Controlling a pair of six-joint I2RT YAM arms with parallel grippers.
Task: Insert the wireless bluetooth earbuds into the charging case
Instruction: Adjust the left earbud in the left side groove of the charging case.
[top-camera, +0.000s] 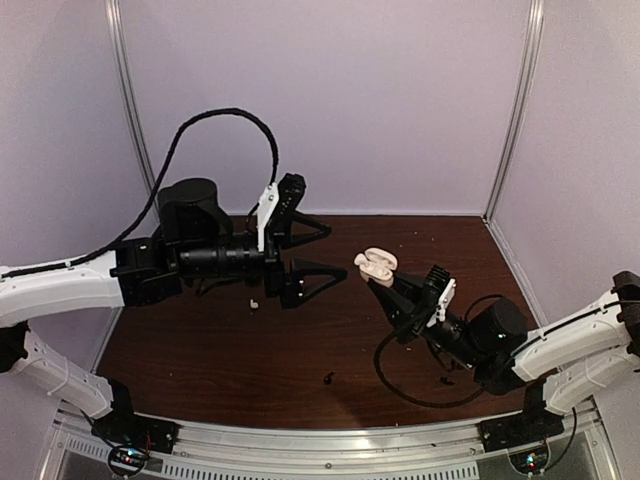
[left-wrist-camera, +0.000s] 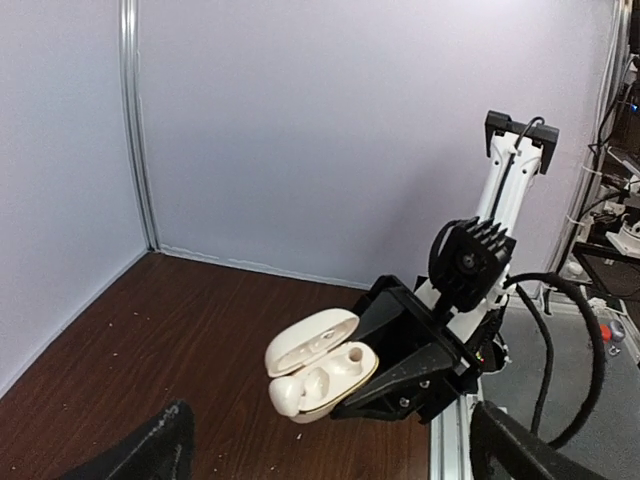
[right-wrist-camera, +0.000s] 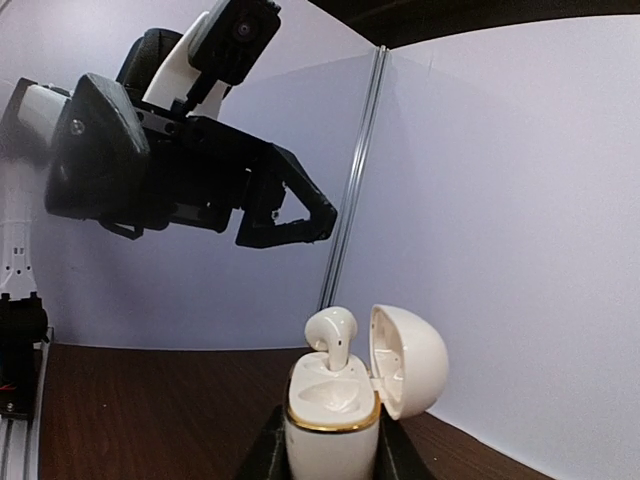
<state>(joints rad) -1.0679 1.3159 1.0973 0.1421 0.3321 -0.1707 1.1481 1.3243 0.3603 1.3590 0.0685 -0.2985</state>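
The right gripper (top-camera: 385, 283) is clamping the lower half of the charging case (top-camera: 377, 263) between its narrowed fingers and is holding it up off the table (top-camera: 200, 350), tilted toward the other arm. The cream-white case is standing with its hinged lid (right-wrist-camera: 410, 360) swung fully back, and a gold band is running round the rim of the tray. One white earbud (right-wrist-camera: 331, 333) is sitting in the tray socket at the end nearest the left gripper, its rounded head poking up above the gold rim rather than lying flush; the socket beside it is showing bare. The left gripper (top-camera: 338, 251) is hovering just to the left of the case at about the same height, its two black fingers spread as wide as they go and gripping nothing, with a clear gap between their tips and the case. In the left wrist view those fingers (left-wrist-camera: 150, 450) are showing only at the bottom corners, with the open case framed between them. On the dark wood table under the left gripper, a small white piece (top-camera: 255, 302) is lying, looking like the second white bud. A tiny dark speck (top-camera: 329, 378) is lying nearer the front edge, too small to identify.
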